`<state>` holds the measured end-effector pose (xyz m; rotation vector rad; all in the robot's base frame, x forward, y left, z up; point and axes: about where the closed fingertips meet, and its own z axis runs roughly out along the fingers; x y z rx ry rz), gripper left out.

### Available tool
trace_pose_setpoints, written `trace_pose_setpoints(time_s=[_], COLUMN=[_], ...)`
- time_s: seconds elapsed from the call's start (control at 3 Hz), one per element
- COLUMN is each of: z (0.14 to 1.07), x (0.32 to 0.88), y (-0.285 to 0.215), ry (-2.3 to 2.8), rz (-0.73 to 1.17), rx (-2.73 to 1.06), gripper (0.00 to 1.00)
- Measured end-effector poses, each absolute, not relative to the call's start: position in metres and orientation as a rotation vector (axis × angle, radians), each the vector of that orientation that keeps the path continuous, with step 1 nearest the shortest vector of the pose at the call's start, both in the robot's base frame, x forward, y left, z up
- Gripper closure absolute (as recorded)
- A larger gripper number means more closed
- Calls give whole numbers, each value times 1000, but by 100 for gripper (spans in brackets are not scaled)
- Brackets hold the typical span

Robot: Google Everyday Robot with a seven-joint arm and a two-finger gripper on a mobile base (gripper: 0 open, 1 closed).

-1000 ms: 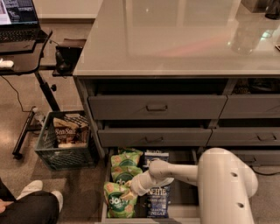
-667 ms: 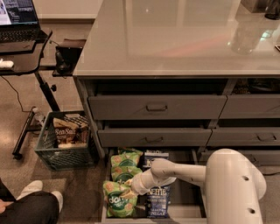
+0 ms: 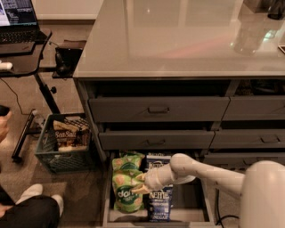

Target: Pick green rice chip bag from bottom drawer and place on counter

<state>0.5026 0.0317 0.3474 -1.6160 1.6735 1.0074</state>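
The bottom drawer is pulled open. A green rice chip bag with white "dang" lettering is raised at its front left, and a second green bag lies behind it. My gripper reaches down into the drawer from the right. It sits at the upper right edge of the front green bag, touching it. The glossy pale-grey counter tops the cabinet above.
Two dark-blue Kettle bags lie right of the green bags, partly under my arm. Two shallower drawers are above. A crate of snacks stands on the floor to the left, near a desk with a laptop and a person's legs.
The large arm segment at the lower right has shifted right. The gripper has risen, still at the front green bag's right edge, and has lifted that bag.
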Motion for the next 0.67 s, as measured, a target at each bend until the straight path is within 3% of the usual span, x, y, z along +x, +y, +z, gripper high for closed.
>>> trace_pose_setpoints(time_s=[0.33, 0.67], z=[381, 381], x=[508, 508], y=[-8, -8], ry=[1636, 1636], rz=[1027, 1027], rx=[-1528, -1528], gripper=[100, 100])
